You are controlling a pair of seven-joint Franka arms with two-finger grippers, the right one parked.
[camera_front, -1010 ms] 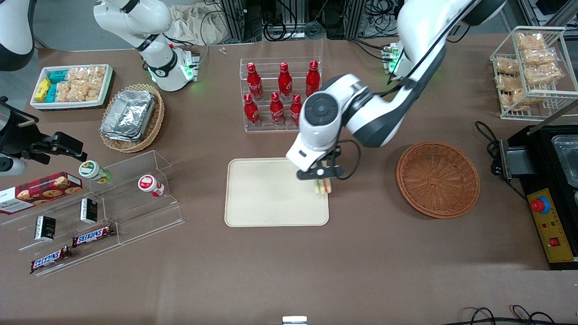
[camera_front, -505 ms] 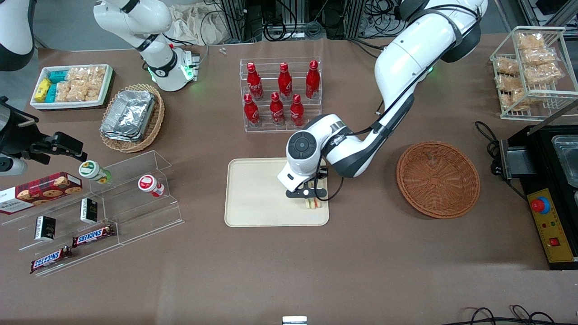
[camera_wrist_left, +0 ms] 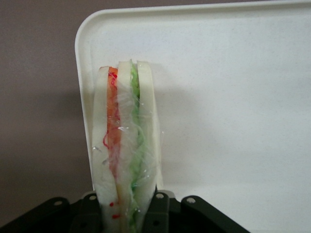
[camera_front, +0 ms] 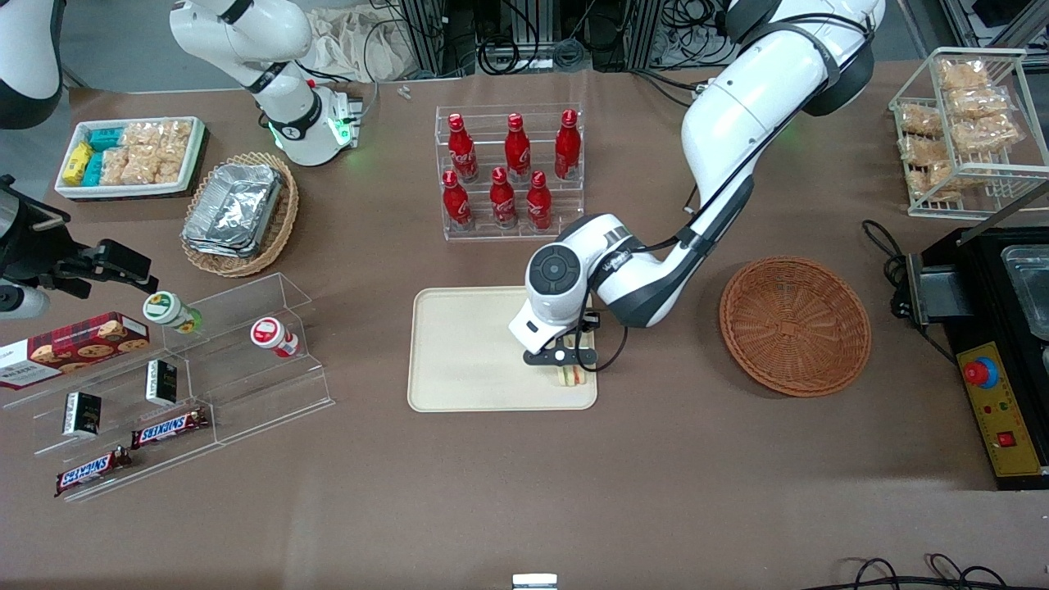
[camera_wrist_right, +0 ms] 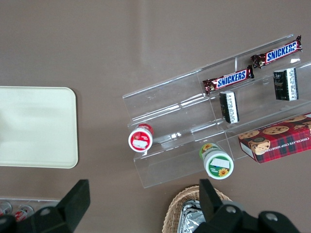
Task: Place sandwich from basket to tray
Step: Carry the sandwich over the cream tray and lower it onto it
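The sandwich (camera_front: 572,376) is a wrapped wedge of pale bread with orange-red and green layers. It stands on edge in the corner of the cream tray (camera_front: 471,360) that lies nearest the basket and the front camera. My left gripper (camera_front: 565,365) is directly over it and shut on it. In the left wrist view the sandwich (camera_wrist_left: 124,141) sticks out between the black fingers (camera_wrist_left: 158,212) of the gripper (camera_wrist_left: 124,213), close to the tray's rounded rim (camera_wrist_left: 83,53). Whether it touches the tray I cannot tell. The reddish-brown woven basket (camera_front: 795,325) sits beside the tray toward the working arm's end, with nothing in it.
A clear rack of red bottles (camera_front: 508,174) stands just farther from the front camera than the tray. Toward the parked arm's end are an acrylic shelf with snacks (camera_front: 188,360), a tan basket of foil containers (camera_front: 239,213) and a white bin (camera_front: 131,156). A wire rack (camera_front: 967,131) and a black appliance (camera_front: 996,344) lie toward the working arm's end.
The gripper came down with the sandwich from above the tray's edge to low over the tray corner. Over the last half second it shifted only slightly.
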